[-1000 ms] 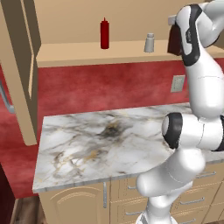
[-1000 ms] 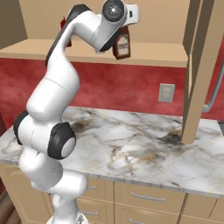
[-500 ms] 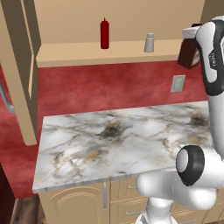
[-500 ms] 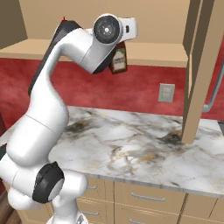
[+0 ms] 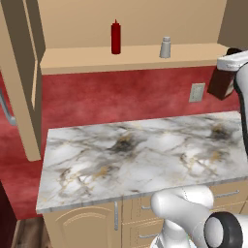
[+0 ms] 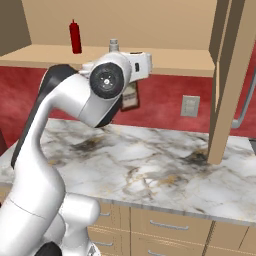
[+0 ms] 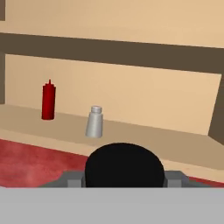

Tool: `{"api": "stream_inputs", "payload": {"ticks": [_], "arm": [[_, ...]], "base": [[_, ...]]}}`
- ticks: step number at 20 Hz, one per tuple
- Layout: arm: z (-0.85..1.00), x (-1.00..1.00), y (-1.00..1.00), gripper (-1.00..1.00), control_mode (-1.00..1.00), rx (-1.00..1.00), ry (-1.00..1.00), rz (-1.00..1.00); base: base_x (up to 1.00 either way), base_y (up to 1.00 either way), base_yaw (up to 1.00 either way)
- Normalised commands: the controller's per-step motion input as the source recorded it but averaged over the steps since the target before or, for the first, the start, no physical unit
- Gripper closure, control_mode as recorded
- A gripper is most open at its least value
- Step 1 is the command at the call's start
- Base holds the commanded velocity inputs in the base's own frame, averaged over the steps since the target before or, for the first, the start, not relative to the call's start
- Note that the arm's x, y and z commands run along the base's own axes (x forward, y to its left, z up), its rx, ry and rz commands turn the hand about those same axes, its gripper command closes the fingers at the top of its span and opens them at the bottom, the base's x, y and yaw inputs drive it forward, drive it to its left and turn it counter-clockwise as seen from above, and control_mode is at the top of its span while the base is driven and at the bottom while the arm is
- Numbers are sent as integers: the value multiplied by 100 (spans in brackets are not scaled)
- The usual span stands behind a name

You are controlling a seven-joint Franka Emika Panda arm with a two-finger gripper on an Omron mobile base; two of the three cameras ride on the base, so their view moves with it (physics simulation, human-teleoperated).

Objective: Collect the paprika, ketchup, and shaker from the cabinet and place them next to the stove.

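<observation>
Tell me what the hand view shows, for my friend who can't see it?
The black cap of the paprika sits right in front of the camera, held by the gripper. Behind it, the red ketchup and grey shaker stand apart on the cabinet shelf.

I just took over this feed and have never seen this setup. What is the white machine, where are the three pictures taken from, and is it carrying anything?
The white machine is a robot arm on a driving base in a simulated kitchen. Two pictures come from cameras on the base, looking past the arm from its left and right. The third comes from a camera on the hand.

The claw is shut on the paprika, a brown jar; in the hand picture its black cap sits right at the bottom. It hangs out in front of the open cabinet's shelf, above the marble counter.

The ketchup and the shaker stand upright on that shelf, apart from each other.
</observation>
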Motion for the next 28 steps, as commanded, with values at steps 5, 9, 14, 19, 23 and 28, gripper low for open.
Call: {"api": "stream_inputs", "payload": {"ticks": [5, 9, 14, 19, 23, 28], "arm": [[-41, -65, 0, 100, -100, 0, 6, 0], [-37, -44, 0, 100, -100, 0, 8, 0], [-34, -38, 0, 100, -100, 0, 7, 0], [-41, -35, 1, 100, -100, -3, 8, 0], [-46, -37, 7, 100, -100, -5, 10, 0], [-31, -25, 0, 100, -100, 0, 8, 0]], "base": [[0, 0, 0], [0, 0, 0], [0, 0, 0], [0, 0, 0], [0, 0, 0], [0, 0, 0]]}}
